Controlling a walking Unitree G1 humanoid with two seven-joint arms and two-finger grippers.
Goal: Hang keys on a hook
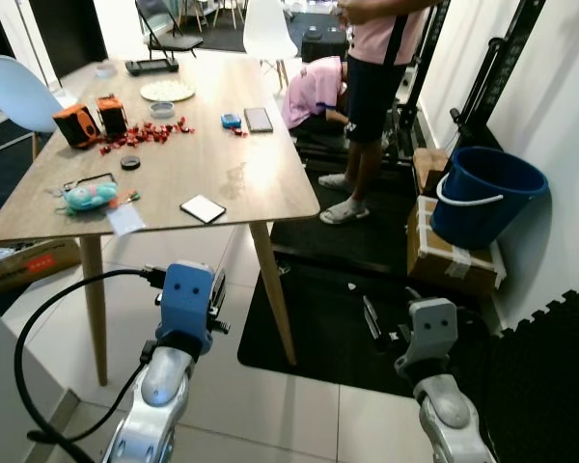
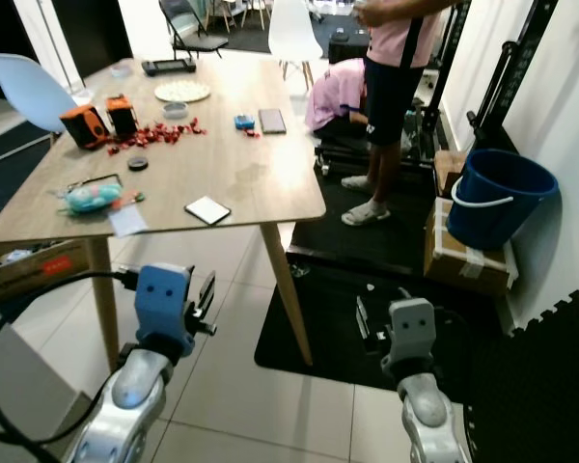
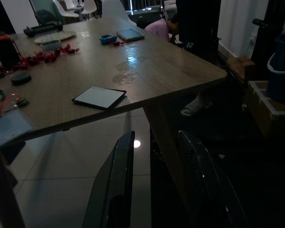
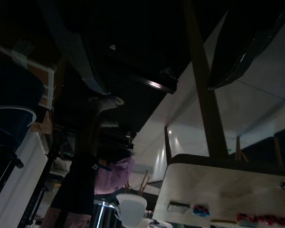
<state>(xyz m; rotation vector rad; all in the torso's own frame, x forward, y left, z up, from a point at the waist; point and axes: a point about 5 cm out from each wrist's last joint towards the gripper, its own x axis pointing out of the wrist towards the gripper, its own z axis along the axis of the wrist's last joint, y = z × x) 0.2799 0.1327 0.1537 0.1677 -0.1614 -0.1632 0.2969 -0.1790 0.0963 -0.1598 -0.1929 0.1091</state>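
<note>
Two silver arms, one blue-capped, one grey-capped

The left arm (image 1: 159, 395) is a rounded silver tube; behind its gripper sits a boxy blue housing (image 1: 187, 292) with two small dark holes, and a thick black cable (image 1: 53, 318) loops out from that housing's side. The left gripper (image 3: 154, 183) ends in two long, glossy black fingers (image 3: 115, 185), slightly curved. The right arm (image 1: 446, 415) is likewise silver, topped behind its gripper by a pale grey housing (image 1: 432, 323) with two dark holes.
</note>
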